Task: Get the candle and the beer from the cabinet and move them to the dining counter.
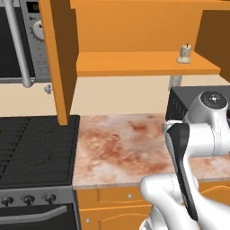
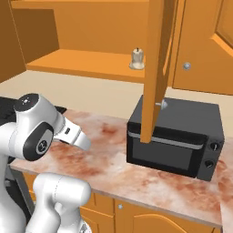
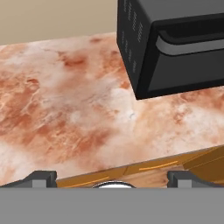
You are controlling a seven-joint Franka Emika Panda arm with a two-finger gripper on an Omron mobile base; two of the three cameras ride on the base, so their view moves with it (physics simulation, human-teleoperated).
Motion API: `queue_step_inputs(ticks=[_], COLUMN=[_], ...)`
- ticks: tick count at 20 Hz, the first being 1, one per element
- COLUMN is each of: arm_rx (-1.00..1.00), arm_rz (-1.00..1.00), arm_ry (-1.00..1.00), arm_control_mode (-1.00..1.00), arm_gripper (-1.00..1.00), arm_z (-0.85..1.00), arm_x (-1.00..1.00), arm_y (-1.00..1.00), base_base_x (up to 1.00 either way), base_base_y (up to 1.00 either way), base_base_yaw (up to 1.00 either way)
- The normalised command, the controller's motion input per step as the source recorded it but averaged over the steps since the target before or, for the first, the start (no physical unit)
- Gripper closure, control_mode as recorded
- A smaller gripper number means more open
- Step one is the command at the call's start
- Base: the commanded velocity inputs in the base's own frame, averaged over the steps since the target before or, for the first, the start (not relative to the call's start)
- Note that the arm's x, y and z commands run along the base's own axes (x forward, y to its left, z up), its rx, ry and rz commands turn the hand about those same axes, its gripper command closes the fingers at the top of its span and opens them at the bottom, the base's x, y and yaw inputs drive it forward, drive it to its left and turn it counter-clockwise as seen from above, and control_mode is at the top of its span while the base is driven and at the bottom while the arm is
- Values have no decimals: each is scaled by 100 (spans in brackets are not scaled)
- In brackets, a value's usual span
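Candle point(image 1: 184, 53) on the open cabinet point(image 1: 134, 63) shelf, gripper point(image 3: 112, 177) empty.
It stands upright toward the shelf's right end, above the black microwave point(image 2: 175, 139). Fingers spread wide apart, holding nothing, the gripper hangs over the marbled worktop's point(image 3: 65, 105) near edge.

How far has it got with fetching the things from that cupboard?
Done: the cabinet doors stand open. In hand: nothing; the fingers are spread wide and empty, low over the marbled worktop beside the black microwave. Left: the candle sits on the shelf, not yet grasped or carried; I can't spot the beer.
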Motion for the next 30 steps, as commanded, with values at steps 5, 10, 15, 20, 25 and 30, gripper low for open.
queue_step_inputs(ticks=[5, 10, 15, 20, 25, 30], arm_rx=[0, 0, 0, 0, 0, 0], arm_rz=[0, 0, 0, 0, 0, 0], arm_ry=[0, 0, 0, 0, 0, 0], arm_control_mode=[100, 100, 100, 100, 100, 100], arm_gripper=[-100, -100, -100, -100, -100, -100], arm_z=[0, 0, 0, 0, 0, 0], arm_x=[0, 0, 0, 0, 0, 0], arm_y=[0, 0, 0, 0, 0, 0], base_base_x=[51, 47, 1, 0, 0, 0], base_base_y=[-1, 1, 0, 0, 0, 0], base_base_yaw=[-10, -16, -1, 0, 0, 0])
